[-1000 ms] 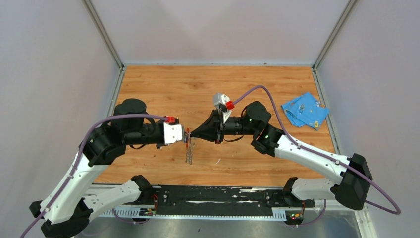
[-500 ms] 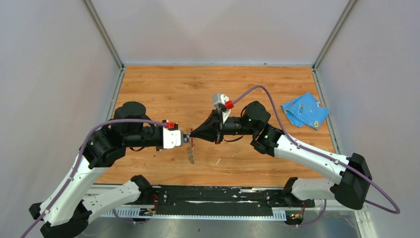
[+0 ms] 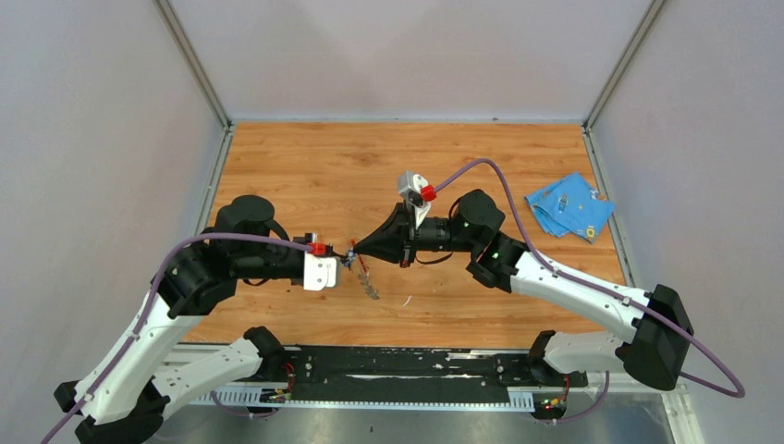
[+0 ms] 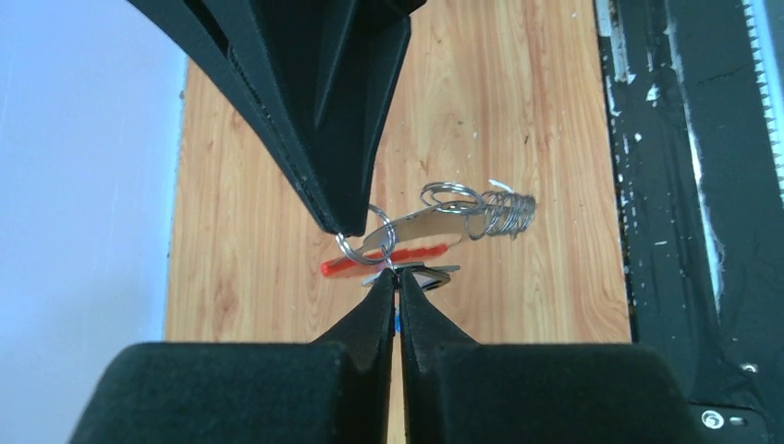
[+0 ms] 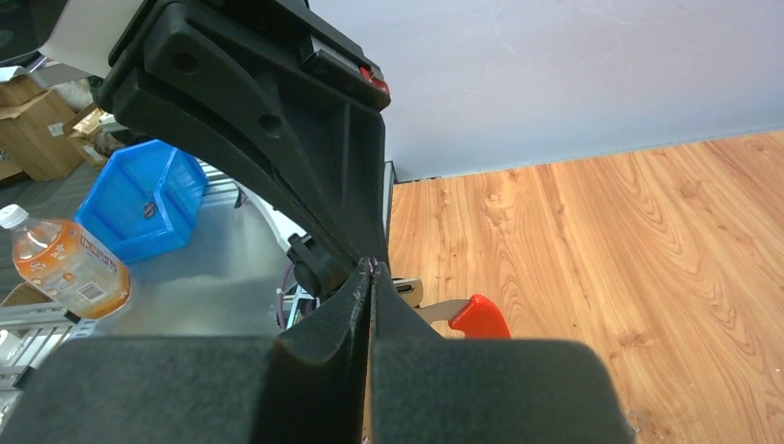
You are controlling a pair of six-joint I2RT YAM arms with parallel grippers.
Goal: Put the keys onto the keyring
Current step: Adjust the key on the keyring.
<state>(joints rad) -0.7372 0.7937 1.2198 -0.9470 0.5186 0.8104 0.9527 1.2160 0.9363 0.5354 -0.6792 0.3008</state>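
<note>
Keyring: pinched at its ring by closed right end effector; long axis crosswise, just beyond closed left end effector.

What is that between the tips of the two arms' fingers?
The keyring: its small metal ring and red-and-silver strap hang between the left fingers and right fingers, clearest in the left wrist view.

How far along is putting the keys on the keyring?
Done: nothing visibly threaded yet. In hand: the right end effector holds the keyring by its ring; the left end effector seems to pinch the blue key at it. Left: threading it and the second key, unseen here.
</note>
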